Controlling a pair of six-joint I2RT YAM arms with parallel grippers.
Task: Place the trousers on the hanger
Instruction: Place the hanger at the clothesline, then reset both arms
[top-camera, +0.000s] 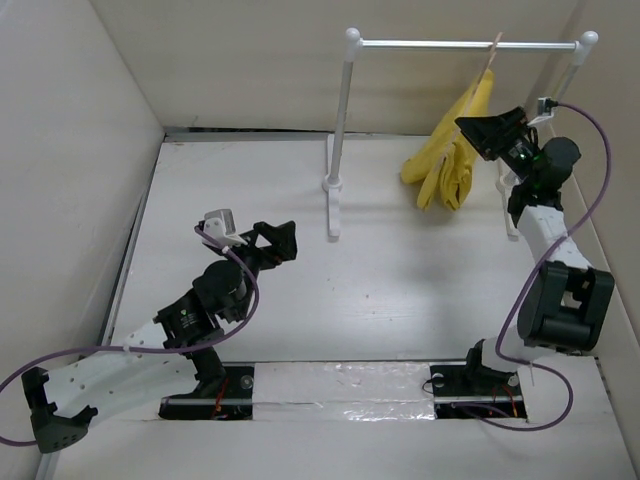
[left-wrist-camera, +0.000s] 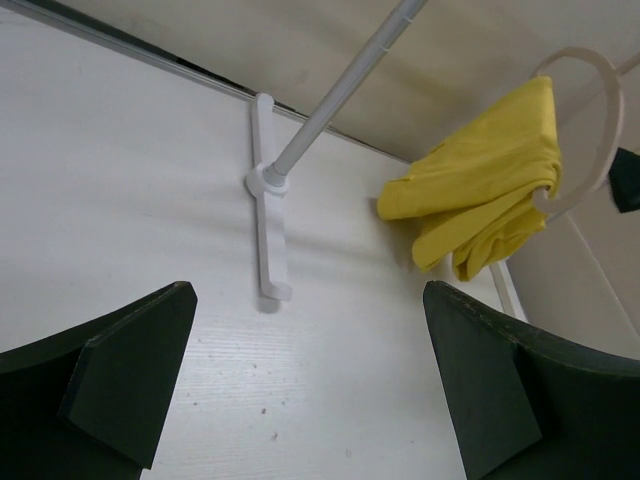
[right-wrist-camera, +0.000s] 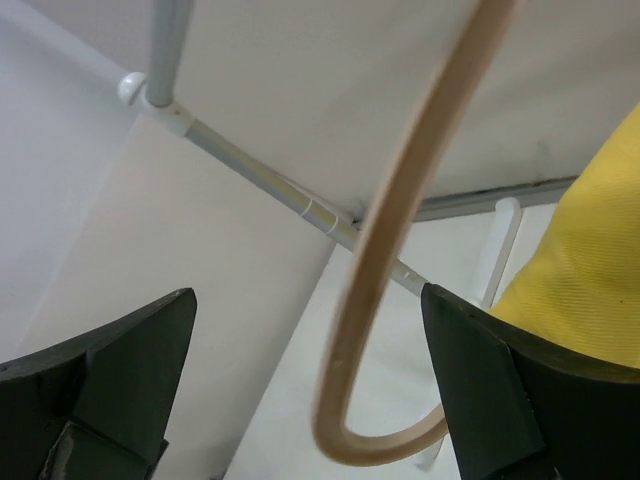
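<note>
At the left, our left hand (top-camera: 277, 241) hangs well above the desk (top-camera: 420, 290), well apart from the work. Its fingers (left-wrist-camera: 130, 370) are spread wide with nothing between them. We judge it is parked there to stay out of the other arm's way and to give its camera a view of the garment.

To its right stands the near post (top-camera: 339, 140) of the white rail (top-camera: 460, 43), on a long flat foot (left-wrist-camera: 268, 230). That post is between the left hand and the trousers, so any reach from the left would have to go around it.

Farther right, the trousers (top-camera: 452, 162) hang folded over the lower curve of the hanger (left-wrist-camera: 600, 120), a yellow bunch falling towards the far right part of the desk. We cannot tell whether the lowest cloth touches the desk. The hanger's top leans on the rail near its right post, so the job looks about done to us.

At the far right, our right hand (top-camera: 493, 131) is raised just beside the hanger and cloth. In the right wrist view the tan loop runs between its fingers (right-wrist-camera: 120, 370), which stand released and clear of the loop on both sides. We judge it is placed there because that is where the hanger was to be let go. To pull back it must clear the loop, the right post and its own purple cable (top-camera: 597, 170).
</note>
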